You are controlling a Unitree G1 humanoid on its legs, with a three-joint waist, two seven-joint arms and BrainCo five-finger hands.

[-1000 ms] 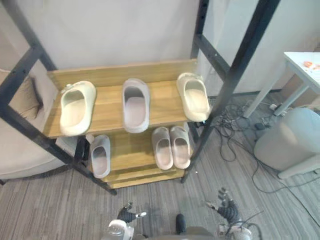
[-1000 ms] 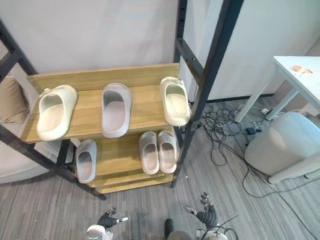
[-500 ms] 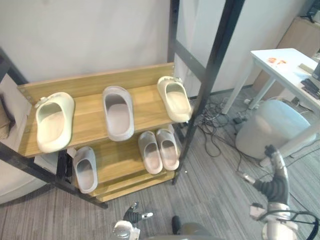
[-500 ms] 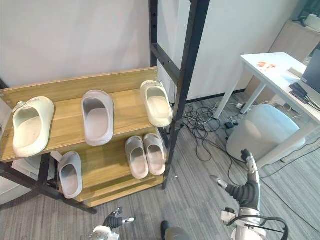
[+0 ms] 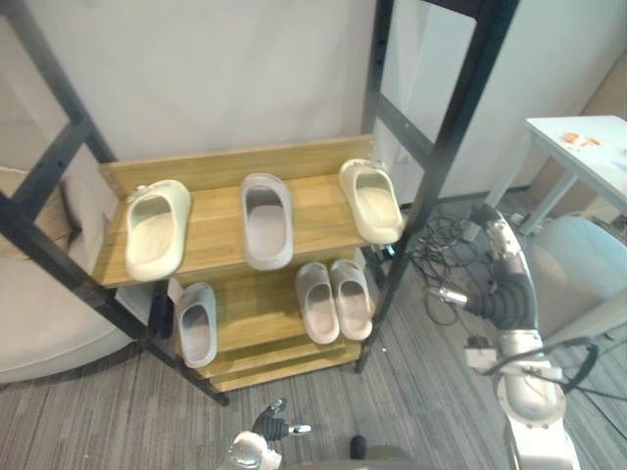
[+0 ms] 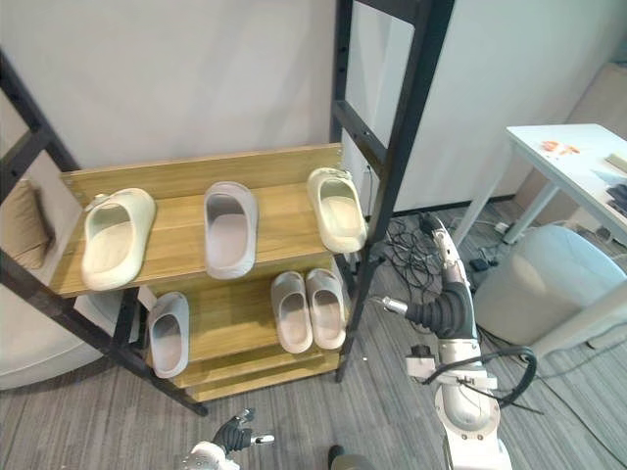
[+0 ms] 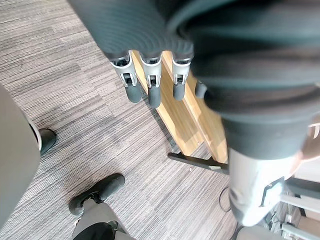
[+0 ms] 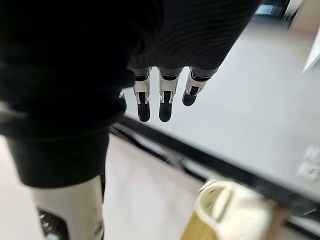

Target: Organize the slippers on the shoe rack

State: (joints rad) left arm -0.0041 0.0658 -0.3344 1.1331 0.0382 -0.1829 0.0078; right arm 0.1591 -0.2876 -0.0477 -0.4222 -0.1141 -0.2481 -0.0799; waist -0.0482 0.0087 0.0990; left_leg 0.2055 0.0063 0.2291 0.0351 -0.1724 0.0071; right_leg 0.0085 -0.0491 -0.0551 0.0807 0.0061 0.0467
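A two-shelf wooden shoe rack in a black metal frame [image 5: 220, 166] stands against the wall. On its top shelf, from the left, lie a cream foam slipper [image 5: 155, 230], a grey foam slipper [image 5: 266, 220] and a second cream slipper [image 5: 371, 201], all well apart. On the lower shelf a single grey slipper [image 5: 197, 323] sits at the left, and two pale beige slippers [image 5: 315, 302] [image 5: 351, 297] lie side by side towards the right. The left hand [image 5: 269, 428] hangs low over the floor before the rack, fingers loose and empty. The right hand [image 5: 502, 284] is up just right of the frame's front post, fingers straight, holding nothing.
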